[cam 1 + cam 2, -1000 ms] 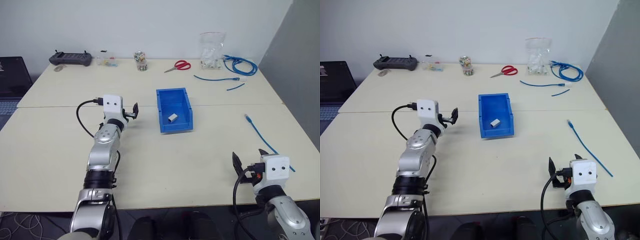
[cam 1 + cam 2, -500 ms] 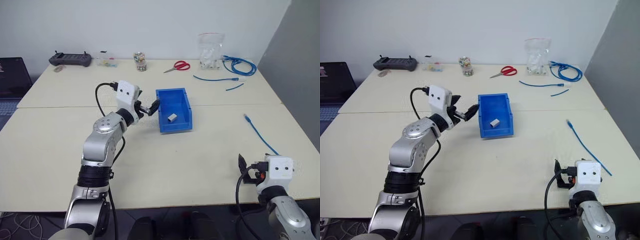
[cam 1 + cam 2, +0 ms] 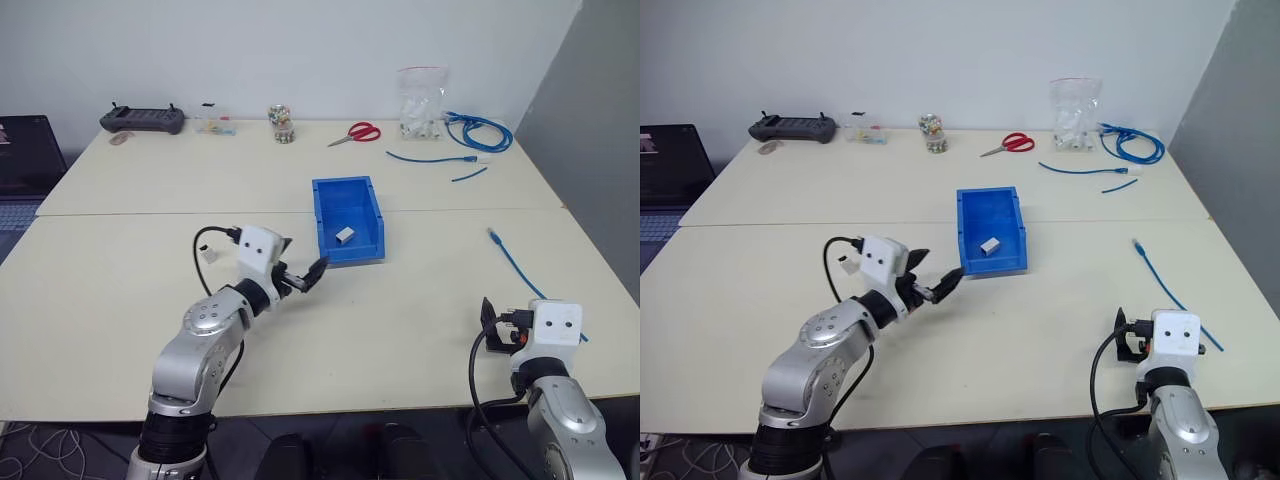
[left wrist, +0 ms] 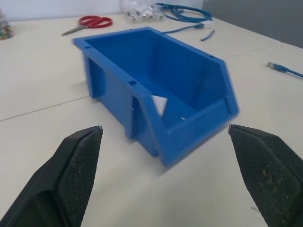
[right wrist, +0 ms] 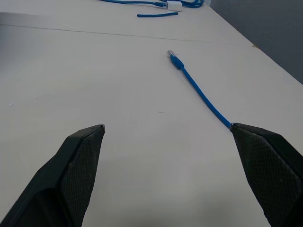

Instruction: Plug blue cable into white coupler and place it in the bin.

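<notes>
Lying inside the bin (image 3: 349,222) was the white coupler (image 3: 345,235); the blue cable (image 3: 518,264) lay on the desk (image 3: 420,310). The left hand (image 3: 305,277) and the right hand (image 3: 490,318) stood wide, empty.

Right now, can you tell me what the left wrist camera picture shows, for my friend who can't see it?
A bright blue bin sits on a pale table ahead of the left gripper, whose two black fingers stand wide open. A small white coupler lies inside the bin. Behind it are red scissors and blue cables.
</notes>
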`<state>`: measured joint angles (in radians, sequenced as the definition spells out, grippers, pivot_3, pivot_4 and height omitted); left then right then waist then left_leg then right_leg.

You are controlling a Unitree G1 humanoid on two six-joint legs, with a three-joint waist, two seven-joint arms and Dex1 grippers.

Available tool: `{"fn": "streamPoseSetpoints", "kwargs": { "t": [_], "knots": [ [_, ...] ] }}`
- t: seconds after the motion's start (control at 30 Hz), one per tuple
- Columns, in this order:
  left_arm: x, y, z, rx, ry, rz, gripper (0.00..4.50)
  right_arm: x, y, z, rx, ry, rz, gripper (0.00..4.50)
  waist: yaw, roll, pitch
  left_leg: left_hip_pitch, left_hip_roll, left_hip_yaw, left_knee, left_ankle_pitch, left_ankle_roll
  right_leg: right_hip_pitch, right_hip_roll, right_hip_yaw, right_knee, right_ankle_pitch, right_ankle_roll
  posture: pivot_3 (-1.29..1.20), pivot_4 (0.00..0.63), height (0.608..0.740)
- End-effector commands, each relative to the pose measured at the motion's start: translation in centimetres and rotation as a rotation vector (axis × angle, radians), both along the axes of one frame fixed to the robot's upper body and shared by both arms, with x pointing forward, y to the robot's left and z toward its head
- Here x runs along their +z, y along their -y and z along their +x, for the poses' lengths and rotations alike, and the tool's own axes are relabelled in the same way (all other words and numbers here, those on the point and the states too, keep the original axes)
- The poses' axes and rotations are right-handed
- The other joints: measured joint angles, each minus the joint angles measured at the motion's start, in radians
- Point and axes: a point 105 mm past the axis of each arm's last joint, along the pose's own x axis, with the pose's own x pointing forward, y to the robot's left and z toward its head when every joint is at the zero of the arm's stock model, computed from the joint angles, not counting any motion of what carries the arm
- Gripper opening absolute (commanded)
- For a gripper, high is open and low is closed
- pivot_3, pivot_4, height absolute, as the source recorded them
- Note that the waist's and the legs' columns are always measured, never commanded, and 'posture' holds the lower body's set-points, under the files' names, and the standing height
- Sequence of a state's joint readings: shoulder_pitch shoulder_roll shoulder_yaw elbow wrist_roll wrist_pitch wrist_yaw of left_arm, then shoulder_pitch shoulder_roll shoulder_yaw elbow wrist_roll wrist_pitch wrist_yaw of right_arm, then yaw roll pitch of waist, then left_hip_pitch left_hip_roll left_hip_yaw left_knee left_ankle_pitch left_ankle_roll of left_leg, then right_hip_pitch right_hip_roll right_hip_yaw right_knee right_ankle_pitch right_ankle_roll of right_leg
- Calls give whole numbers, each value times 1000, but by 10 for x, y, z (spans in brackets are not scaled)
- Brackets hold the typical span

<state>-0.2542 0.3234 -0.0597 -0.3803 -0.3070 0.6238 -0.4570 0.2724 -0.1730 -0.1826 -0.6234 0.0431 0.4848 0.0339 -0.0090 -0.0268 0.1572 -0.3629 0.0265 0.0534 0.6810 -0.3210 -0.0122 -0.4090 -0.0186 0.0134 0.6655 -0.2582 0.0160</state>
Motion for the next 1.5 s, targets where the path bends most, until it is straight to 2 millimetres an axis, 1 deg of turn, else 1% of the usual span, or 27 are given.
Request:
{"fn": "streamPoseSetpoints", "kwargs": {
  "t": [0.03, 0.1, 0.23, 0.37, 0.43, 0.6, 0.67, 0.73, 0.83, 0.93, 1.03, 1.13, 1.23, 1.3, 1.5],
  "knots": [
    [25, 30, -3, -245, 98, 42, 4478, 13, 28, 8, -32, 18, -81, 4500, 2, 0, 0, 0, -1, 0, 0, 0, 1, 0, 1, 0, 0, 0, 0, 0, 150, 740],
    [28, 37, 1, -331, 110, 73, 4478, 17, 41, 16, -20, 10, -96, 4500, 2, 0, 0, 0, -2, 1, 0, 1, 2, 0, 2, 1, 0, 1, 2, 0, 150, 740],
    [34, 51, 3, -528, 113, 111, 4478, 21, 54, 37, 100, -48, -106, 4500, -2, 0, 0, 1, -2, 3, 0, 2, 3, 0, 2, 2, -1, 2, 2, 0, 150, 740],
    [34, 59, 0, -680, 98, 138, 4478, 23, 65, 62, 202, -102, -25, 4500, -12, 1, 0, 0, -1, 2, 0, 2, 4, 0, 5, 3, -2, 3, 0, 0, 150, 740],
    [34, 60, 1, -721, 96, 149, 4478, 25, 70, 75, 241, -126, 11, 4500, -16, 1, 1, 0, -1, 3, 0, 2, 4, 0, 5, 3, -3, 3, -1, 0, 150, 740],
    [43, 54, 13, -699, 113, 157, 4478, 25, 88, 106, 256, -175, 38, 4500, -20, 1, 1, -1, -1, 3, 0, 2, 4, -1, 4, 3, -3, 3, -1, 0, 150, 740],
    [44, 50, 16, -675, 118, 155, 4478, 23, 92, 116, 251, -187, 52, 4500, -21, 1, 1, -1, -1, 4, 0, 2, 4, -1, 4, 4, -3, 3, -1, 0, 150, 740],
    [43, 47, 14, -666, 113, 151, 4478, 20, 91, 122, 261, -195, 84, 4500, -21, 1, 1, -1, 0, 3, -1, 2, 4, -1, 4, 3, -3, 3, -1, 0, 150, 740],
    [40, 43, 10, -656, 102, 146, 4478, 14, 86, 128, 291, -219, 105, 4500, -21, 2, 1, -2, 0, 3, -1, 2, 3, -1, 3, 3, -3, 3, -1, 0, 150, 740],
    [37, 44, 6, -657, 95, 147, 4478, 4, 85, 132, 299, -250, 122, 4500, -21, 2, 1, -2, 0, 4, -1, 2, 3, -2, -1, 3, -3, 3, -1, 0, 150, 740],
    [37, 47, 7, -654, 94, 148, 4478, -9, 86, 133, 298, -284, 130, 4500, -21, 2, 1, -2, -1, 4, -1, 2, 3, -1, -1, 3, -3, 3, -1, 0, 150, 740],
    [40, 49, 10, -652, 101, 150, 4478, -17, 82, 134, 322, -311, 158, 4500, -21, 2, 1, -1, -1, 4, 0, 2, 3, -1, -1, 3, -3, 4, 0, 0, 150, 740],
    [42, 48, 11, -654, 106, 154, 4500, -23, 78, 135, 348, -334, 175, 3963, -23, 2, 1, -1, -1, 4, 0, 2, 3, 0, 0, 3, -2, 4, 0, 0, 150, 740],
    [42, 47, 11, -660, 105, 162, 4500, -24, 76, 136, 358, -340, 186, 3452, -25, 2, 1, 0, 0, 5, 0, 2, 2, 0, 0, 3, -2, 4, 0, 0, 150, 740],
    [41, 45, 9, -664, 102, 173, 4500, -20, 67, 143, 392, -320, 171, 2097, -32, 2, 1, 0, 2, 4, 0, 4, 0, 0, 0, 3, -2, 5, -1, 0, 150, 740]
  ]
}}
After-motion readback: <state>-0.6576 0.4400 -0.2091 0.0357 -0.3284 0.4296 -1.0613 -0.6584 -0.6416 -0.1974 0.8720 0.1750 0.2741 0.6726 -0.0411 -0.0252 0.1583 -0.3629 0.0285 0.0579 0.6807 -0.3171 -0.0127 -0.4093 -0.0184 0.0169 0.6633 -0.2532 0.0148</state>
